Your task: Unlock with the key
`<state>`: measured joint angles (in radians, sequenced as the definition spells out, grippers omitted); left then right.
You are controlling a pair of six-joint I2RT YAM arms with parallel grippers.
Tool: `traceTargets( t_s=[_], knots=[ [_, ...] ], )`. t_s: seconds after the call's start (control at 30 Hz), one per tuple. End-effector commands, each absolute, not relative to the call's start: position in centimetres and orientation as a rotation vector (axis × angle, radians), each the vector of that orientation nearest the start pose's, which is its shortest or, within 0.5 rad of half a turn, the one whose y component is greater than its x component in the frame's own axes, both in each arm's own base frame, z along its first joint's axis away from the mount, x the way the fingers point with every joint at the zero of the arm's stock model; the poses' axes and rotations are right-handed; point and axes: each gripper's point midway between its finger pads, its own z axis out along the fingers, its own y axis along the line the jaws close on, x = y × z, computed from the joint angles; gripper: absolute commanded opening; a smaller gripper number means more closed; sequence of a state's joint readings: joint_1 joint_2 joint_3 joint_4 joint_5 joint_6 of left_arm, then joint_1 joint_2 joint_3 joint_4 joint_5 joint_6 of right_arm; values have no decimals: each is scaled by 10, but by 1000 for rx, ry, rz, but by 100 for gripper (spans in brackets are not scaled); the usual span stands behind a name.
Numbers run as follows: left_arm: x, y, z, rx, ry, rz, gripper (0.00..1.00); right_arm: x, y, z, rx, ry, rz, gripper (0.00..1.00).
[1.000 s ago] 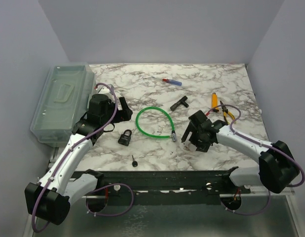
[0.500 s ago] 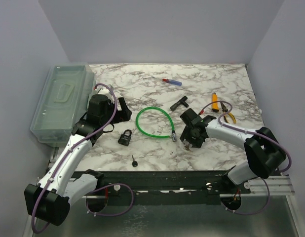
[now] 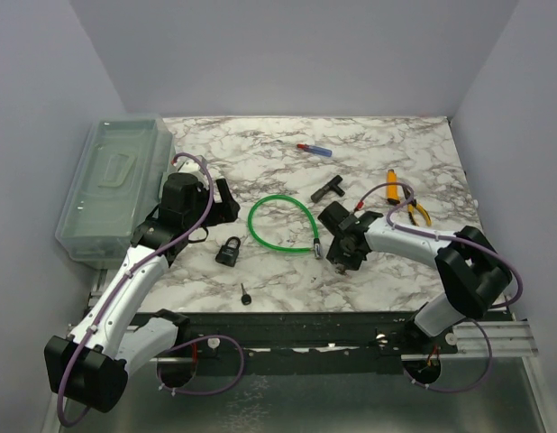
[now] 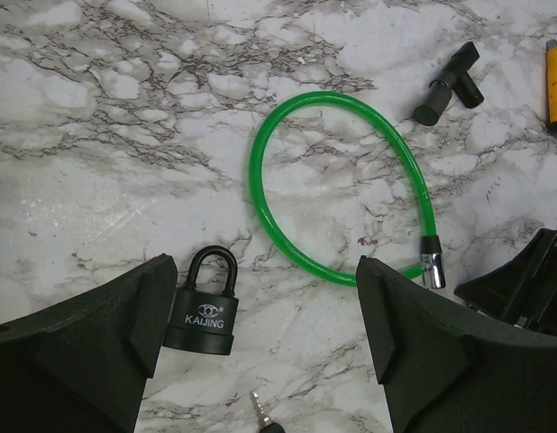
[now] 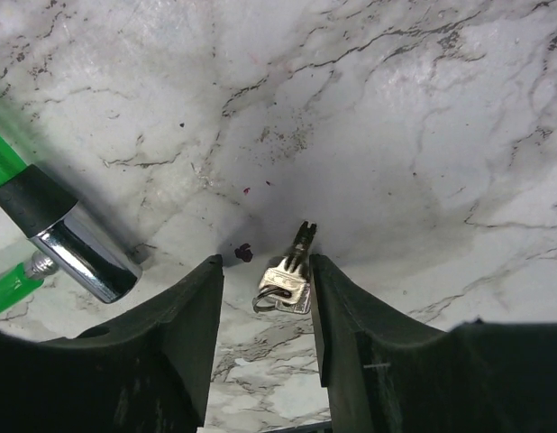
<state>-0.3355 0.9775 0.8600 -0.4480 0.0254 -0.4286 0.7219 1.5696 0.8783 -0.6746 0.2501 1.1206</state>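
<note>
Padlock (image 3: 229,250): 1, black, flat on marble table (image 3: 260,171), just beside one finger of L gripper (image 4: 265,280).
Keys: 2. Silver key (image 5: 286,278) w/ ring lies on tabletop betw. R gripper (image 5: 265,262) fingers. Black-headed key (image 3: 246,294) lies near front edge, apart from padlock.
L gripper: spread wide, holds nothing.
R gripper: jaws narrowly apart, straddling silver key, gap on one side, not clamped.
Green cable lock (image 3: 280,224): 1, betw. both grippers.

A robotics lab booth; plain grey walls (image 3: 305,54) around a marble-patterned table (image 3: 251,162); black mounting rail (image 3: 296,329)
</note>
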Motion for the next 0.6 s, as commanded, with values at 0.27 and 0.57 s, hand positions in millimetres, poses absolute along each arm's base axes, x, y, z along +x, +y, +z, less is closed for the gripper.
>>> traceTargets(
  t_s=[0.27, 0.57],
  knots=[
    [294, -117, 208, -102, 2146, -420, 88, 201, 171, -5, 606, 2789, -104, 33],
    [295, -116, 204, -105, 2156, -411, 88, 204, 172, -2, 583, 2777, -89, 15]
  ],
)
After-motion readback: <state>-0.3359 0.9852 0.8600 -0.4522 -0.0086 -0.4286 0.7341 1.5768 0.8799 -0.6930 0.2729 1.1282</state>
